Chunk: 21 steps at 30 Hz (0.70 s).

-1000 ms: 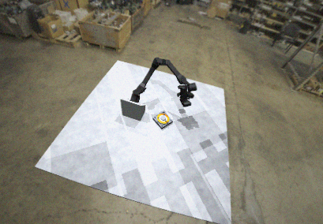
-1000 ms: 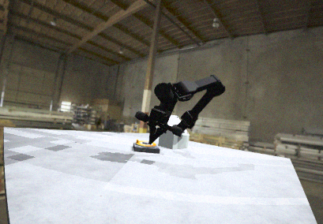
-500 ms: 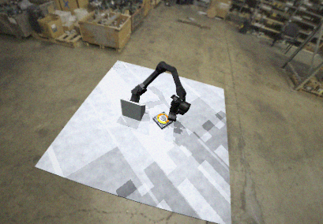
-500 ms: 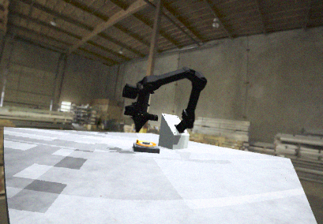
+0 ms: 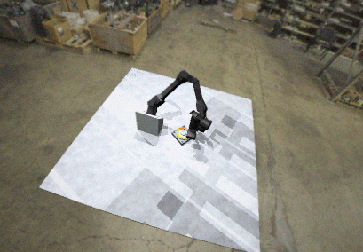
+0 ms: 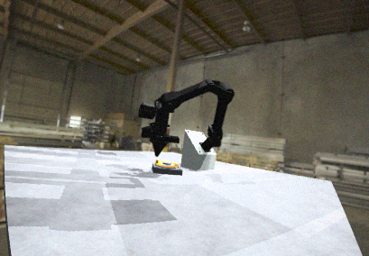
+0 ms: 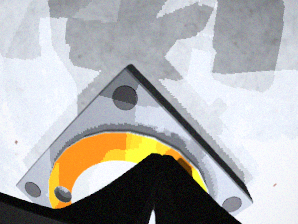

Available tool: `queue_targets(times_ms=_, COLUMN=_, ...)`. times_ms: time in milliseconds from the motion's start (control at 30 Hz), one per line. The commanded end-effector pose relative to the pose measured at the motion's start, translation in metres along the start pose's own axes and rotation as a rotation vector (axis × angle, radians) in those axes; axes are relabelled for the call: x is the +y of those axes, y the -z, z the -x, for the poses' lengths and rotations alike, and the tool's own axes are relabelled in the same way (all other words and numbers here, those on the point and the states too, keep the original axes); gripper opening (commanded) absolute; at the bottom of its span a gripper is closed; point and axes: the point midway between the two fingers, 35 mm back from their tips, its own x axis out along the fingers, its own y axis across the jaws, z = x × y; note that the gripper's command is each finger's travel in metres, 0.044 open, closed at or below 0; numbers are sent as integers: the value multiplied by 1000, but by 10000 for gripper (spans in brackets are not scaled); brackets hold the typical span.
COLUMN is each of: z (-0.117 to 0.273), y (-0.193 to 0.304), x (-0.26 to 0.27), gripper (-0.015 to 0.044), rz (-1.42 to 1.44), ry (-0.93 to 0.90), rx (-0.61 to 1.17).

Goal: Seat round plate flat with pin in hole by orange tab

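Orange and yellow, the plate (image 7: 89,159) lies at lower left of my wrist view on its grey square base (image 7: 143,119); my claw (image 7: 154,163), pressed together and pinching nothing, covers its right side.

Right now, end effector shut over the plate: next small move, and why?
Probably a short descent, bringing the shut end effector onto the round plate's rim to nudge it round. The exterior view shows the tip poised just above the plate, apparently not touching. In the wrist view, the hole beside the orange tab sits at the plate's left edge; the pin isn't discernible, so rotate gently.
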Motion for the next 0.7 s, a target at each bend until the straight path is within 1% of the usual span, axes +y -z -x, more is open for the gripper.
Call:
queue_targets(times_ms=0, z=-23, y=5, x=1, gripper=0, rz=-13, ry=-12, rx=16)
queue_targets(times_ms=667, z=-24, y=15, x=-16, gripper=0, rz=-13, ry=-11, rx=16)
